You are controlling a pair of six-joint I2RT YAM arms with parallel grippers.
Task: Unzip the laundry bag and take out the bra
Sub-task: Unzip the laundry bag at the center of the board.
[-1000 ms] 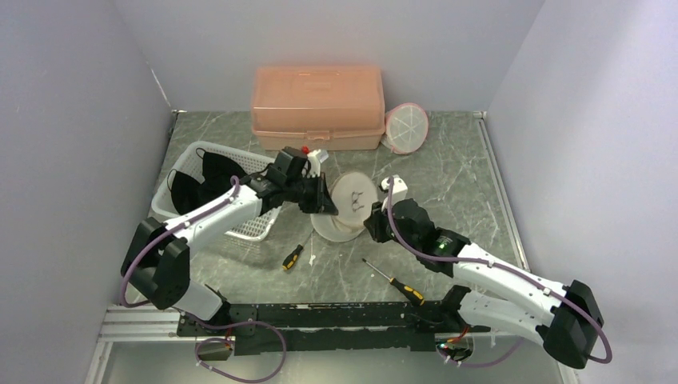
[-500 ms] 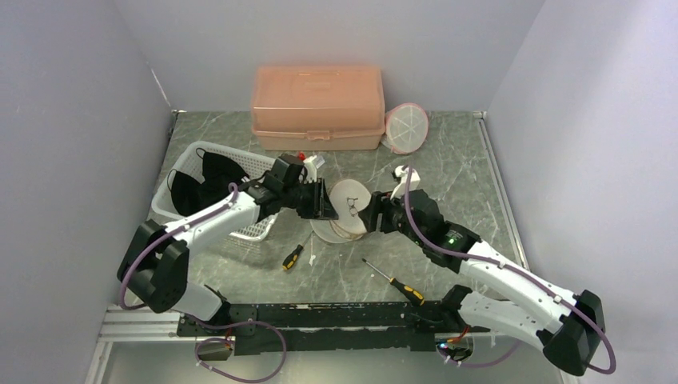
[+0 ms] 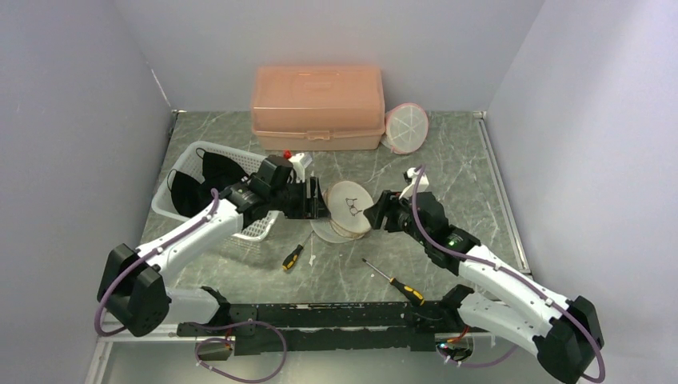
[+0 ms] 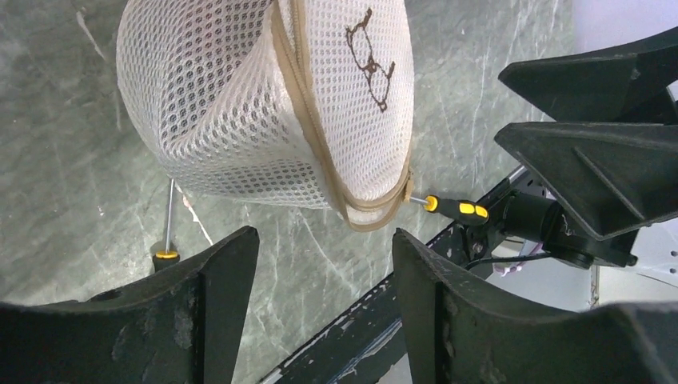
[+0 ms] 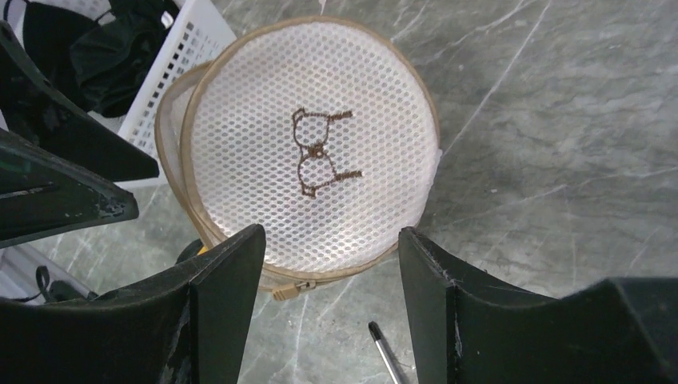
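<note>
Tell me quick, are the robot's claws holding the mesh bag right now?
Left claw: open, holding nothing, with the laundry bag just ahead of it.
Right claw: open, holding nothing.

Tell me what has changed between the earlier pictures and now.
Both opened and let go of the laundry bag: the left pincer drew back slightly to the left, the right pincer moved slightly forward. The bag settled on the table between them. The basket, the pink box and the screwdrivers stayed in place.
</note>
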